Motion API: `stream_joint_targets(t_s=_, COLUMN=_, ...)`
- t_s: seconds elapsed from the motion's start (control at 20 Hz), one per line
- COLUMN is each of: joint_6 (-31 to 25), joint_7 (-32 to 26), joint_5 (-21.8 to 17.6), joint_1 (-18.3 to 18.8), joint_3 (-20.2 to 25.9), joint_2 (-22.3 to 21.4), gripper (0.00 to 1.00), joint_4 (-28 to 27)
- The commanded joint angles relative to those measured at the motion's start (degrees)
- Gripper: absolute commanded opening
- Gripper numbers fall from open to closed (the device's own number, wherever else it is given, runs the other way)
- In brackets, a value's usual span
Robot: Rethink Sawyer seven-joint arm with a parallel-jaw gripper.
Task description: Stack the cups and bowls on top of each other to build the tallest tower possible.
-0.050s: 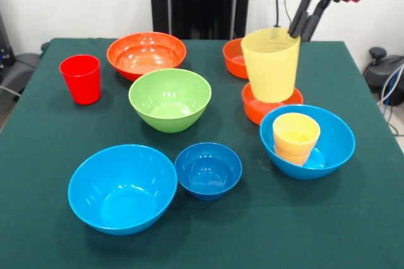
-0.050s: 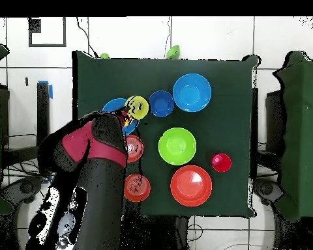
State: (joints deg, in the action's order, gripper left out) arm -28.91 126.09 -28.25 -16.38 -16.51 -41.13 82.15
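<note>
Front camera faces across the table (image 1: 353, 231); overhead looks straight down.

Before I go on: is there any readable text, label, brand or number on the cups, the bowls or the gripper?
None can be read in either view.
The pale yellow cup held in the gripper is plain.
The red cup is plain.
The green bowl and the large orange bowl show only glare.
</note>
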Motion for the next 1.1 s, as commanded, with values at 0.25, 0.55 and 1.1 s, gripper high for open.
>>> stream_joint_targets(t_s=0.25, joint_6=-4.06, joint_7=-7.85, joint_5=-0.80, joint_1=1.35, joint_3=9.54, joint_2=1.22, gripper=0.00, joint_4=2.06)
stream_joint_targets(t_s=0.55, joint_6=-4.63, joint_7=-5.44, joint_5=1.25, joint_1=1.49, joint_3=11.28, joint_2=1.91, gripper=0.00, joint_4=3.50)
stream_joint_targets(t_s=1.1, joint_6=-6.43, joint_7=-5.73, joint_5=0.59, joint_1=1.81, joint_3=12.24, joint_2=1.58, gripper=0.00, joint_4=4.13)
